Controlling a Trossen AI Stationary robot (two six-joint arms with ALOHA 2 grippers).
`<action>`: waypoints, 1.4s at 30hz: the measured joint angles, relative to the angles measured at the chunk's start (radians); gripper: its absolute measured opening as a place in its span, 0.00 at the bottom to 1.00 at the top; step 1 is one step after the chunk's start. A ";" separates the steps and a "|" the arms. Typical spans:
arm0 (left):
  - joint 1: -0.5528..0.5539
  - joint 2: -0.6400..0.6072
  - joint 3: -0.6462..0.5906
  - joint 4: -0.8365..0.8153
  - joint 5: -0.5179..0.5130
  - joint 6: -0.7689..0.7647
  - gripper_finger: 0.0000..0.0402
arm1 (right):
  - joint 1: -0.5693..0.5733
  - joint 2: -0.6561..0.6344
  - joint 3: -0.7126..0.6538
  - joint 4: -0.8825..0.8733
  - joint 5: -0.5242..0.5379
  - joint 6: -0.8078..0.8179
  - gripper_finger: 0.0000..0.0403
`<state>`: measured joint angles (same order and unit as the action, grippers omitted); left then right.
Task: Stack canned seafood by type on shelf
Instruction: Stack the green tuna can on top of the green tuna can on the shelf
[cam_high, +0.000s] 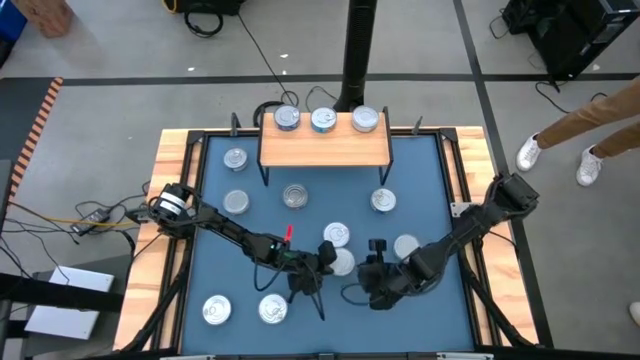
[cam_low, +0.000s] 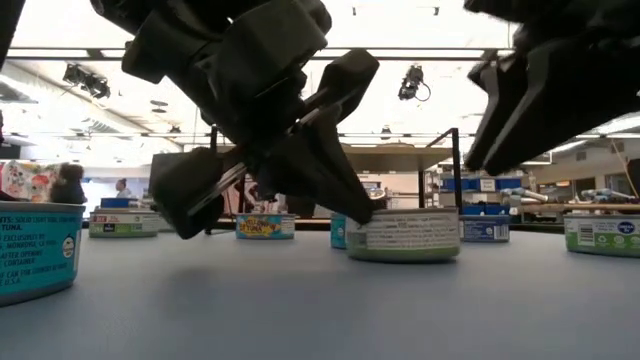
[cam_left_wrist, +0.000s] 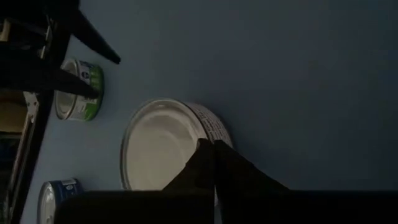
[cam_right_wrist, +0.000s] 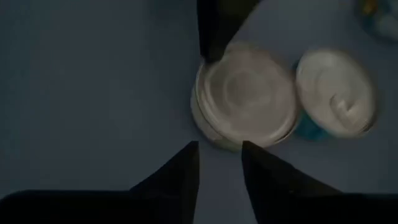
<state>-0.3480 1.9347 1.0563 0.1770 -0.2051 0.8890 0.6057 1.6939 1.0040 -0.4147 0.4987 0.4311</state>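
**Both my grippers low over the blue mat, beside one flat tin**

I am a pair of dark arms reaching in over a large blue mat with wooden edges (cam_high: 215, 200). My left gripper (cam_high: 322, 262) sits low at the middle of the mat. Its fingers (cam_left_wrist: 214, 165) are clenched tight together, their tips against the near rim of a small round flat tin with a shiny silver top and a pale printed side label (cam_left_wrist: 165, 146). In the low view the same left gripper (cam_low: 355, 215) slants down with its tip touching that tin (cam_low: 403, 235) at the side. I grip nothing with it.

My right gripper (cam_high: 377, 252) waits close by, on the other side of the same tin. Its fingers (cam_right_wrist: 183, 168) stand partly apart, released, with the tin (cam_right_wrist: 245, 96) just ahead of them and not between them. A second silver-topped tin with a blue side (cam_right_wrist: 336, 93) touches the first one, on its side away from my left gripper.

The small rectangular light-wood shelf on thin black legs (cam_high: 325, 147) stands at the far edge of the mat. Three tins (cam_high: 323, 120) sit in a row on its far side. More tins lie scattered on the mat: several between shelf and grippers, two (cam_high: 245, 310) near the front left.

A person's legs and white shoes (cam_high: 555, 150) show on the floor to the right.
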 joint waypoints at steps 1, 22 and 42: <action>0.000 0.000 0.005 -0.002 0.000 -0.011 0.00 | 0.011 0.000 0.002 0.001 0.025 -0.024 0.35; 0.041 -0.003 0.142 -0.093 -0.001 -0.301 0.00 | 0.049 0.034 -0.005 0.010 0.181 -0.093 0.67; 0.059 0.034 0.145 -0.177 0.050 -0.270 0.13 | 0.056 0.152 0.030 0.018 0.229 -0.007 0.71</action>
<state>-0.2890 1.9689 1.2011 0.0001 -0.1548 0.6191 0.6617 1.8458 1.0338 -0.3969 0.7277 0.4240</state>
